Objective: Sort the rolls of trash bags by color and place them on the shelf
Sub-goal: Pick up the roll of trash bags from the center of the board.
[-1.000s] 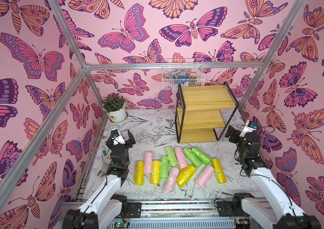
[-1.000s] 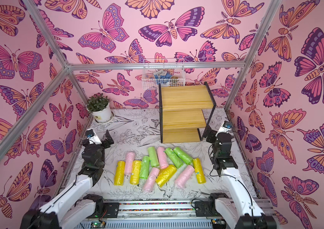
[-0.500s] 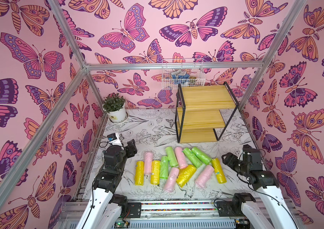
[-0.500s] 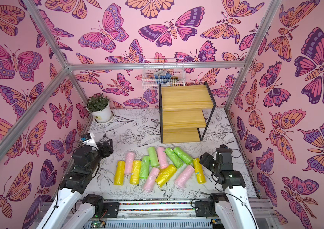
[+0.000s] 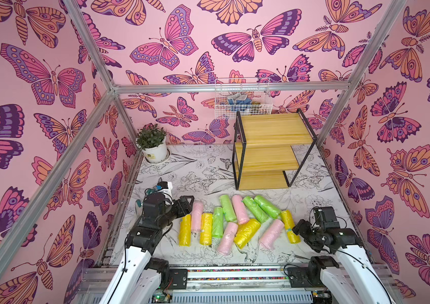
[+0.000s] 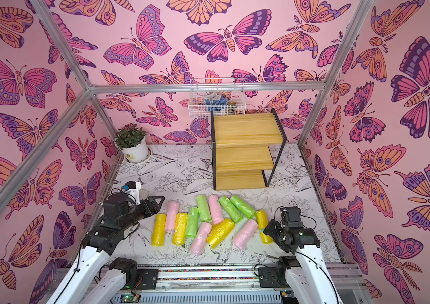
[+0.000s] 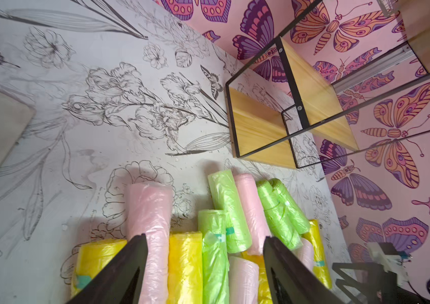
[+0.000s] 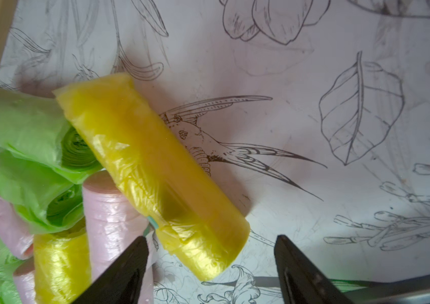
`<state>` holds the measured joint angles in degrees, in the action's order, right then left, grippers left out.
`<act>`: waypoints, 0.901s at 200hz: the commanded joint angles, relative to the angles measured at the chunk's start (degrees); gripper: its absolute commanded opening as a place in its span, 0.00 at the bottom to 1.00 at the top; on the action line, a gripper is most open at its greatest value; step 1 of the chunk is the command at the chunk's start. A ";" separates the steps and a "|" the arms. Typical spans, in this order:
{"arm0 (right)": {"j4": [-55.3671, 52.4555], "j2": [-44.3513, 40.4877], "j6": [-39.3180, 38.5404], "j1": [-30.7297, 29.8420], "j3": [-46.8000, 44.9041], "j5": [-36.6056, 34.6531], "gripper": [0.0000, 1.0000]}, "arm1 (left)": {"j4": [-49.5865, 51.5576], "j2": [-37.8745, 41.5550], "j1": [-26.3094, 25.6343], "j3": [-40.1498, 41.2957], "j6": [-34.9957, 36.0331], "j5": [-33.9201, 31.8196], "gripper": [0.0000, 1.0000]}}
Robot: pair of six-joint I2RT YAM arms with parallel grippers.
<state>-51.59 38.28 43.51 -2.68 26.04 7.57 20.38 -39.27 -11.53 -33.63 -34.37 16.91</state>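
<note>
Left fingers (image 7: 121, 271) and right fingers (image 8: 121, 273) are spread apart, empty, angled downward.

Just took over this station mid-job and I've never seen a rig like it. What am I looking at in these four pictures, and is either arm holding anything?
You see two white robot arms at the near edge of a table. The two wide pictures come from one camera head overhead, looking the same way. The two close-ups come from a camera on each wrist; the black wedges in them are the left fingers and the right fingers. Twelve rolls of trash bags, yellow, pink and green, lie bunched on the table before the shelf, whose boards are bare. A potted plant stands in the far corner, a wire basket behind the shelf. Nothing is held: both pairs stand open, the left near a pink roll, the right near a yellow roll.
</note>
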 commanded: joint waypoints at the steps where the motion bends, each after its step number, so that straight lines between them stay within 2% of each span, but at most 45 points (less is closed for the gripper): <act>1: 0.60 1.15 0.44 -1.66 -0.42 -0.57 0.79 | 1.93 -1.12 -1.31 -1.68 -1.59 3.75 0.77; 45: 3.88 3.65 2.67 -7.69 -2.06 -3.03 0.79 | 2.65 -2.77 -4.00 -2.75 -2.60 0.79 0.80; 87: 6.33 11.05 4.44 -15.98 0.17 -7.95 0.78 | 2.85 -5.63 -5.87 -4.30 -4.15 0.22 0.81; 122: 5.56 12.81 3.57 -16.83 1.64 -10.14 0.70 | 3.09 -7.56 -8.55 -6.34 -5.61 -0.44 0.83; 180: 4.78 12.77 2.73 -16.88 1.82 -11.43 0.69 | 3.87 -12.04 -14.28 -10.42 -5.09 -3.41 0.92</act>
<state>-45.91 50.76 46.52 -19.18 26.22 -1.65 22.79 -49.80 -23.94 -42.44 -39.64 15.40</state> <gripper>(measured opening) 0.691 0.906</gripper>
